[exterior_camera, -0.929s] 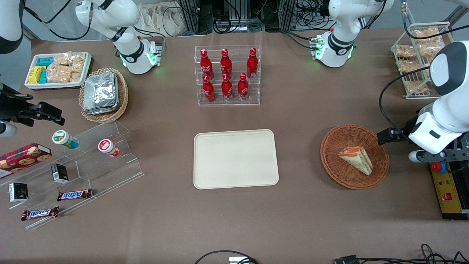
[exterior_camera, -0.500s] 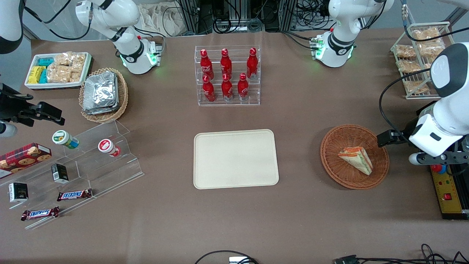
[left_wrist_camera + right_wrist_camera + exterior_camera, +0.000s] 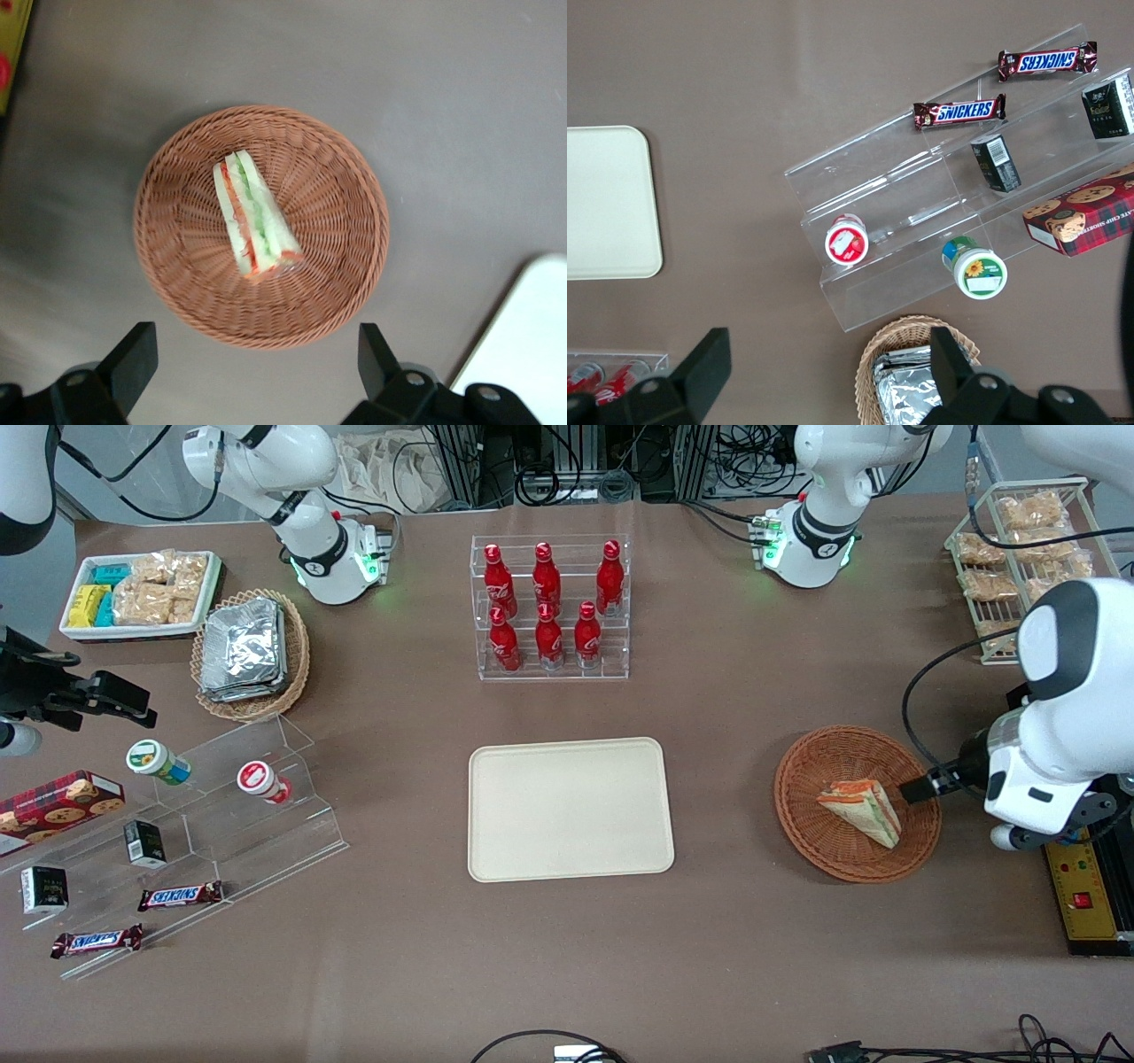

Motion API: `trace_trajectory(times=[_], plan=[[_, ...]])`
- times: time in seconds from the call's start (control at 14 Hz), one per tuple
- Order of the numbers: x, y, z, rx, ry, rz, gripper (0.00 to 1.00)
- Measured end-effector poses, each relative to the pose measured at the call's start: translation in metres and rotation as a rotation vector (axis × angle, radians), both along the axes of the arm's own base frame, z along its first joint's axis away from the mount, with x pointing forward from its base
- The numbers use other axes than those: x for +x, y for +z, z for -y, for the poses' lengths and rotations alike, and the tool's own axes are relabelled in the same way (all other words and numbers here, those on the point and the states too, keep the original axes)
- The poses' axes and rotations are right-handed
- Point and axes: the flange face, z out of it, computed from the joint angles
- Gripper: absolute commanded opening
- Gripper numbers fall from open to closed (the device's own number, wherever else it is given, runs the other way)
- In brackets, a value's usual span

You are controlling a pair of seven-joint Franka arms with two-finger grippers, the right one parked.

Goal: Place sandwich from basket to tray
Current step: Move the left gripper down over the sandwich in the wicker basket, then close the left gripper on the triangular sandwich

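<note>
Clearly set for a descent, the gripper hangs above the basket at the frame's right, jaws spread wide and empty, because the sandwich lies inside; the tray waits mid-frame.

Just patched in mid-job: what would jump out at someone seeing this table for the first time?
Probably the rack of red bottles, standing farther from the front camera than the bare cream tray at mid-table. Next, the wrapped sandwich lying alone in the reddish-brown basket toward the working arm's end of the table. The pincer hangs open above the basket's rim, holding nothing.
</note>
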Motion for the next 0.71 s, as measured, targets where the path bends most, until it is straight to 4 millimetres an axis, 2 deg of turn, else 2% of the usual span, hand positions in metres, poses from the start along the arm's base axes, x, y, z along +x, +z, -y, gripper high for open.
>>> trace_trajectory(times=[0.36,0.71], plan=[[-0.017,-0.095,0.006,0.008,0.192,0.037,1.0],[-0.033,-0.144,0.005,0.006,0.219,0.029,1.0]])
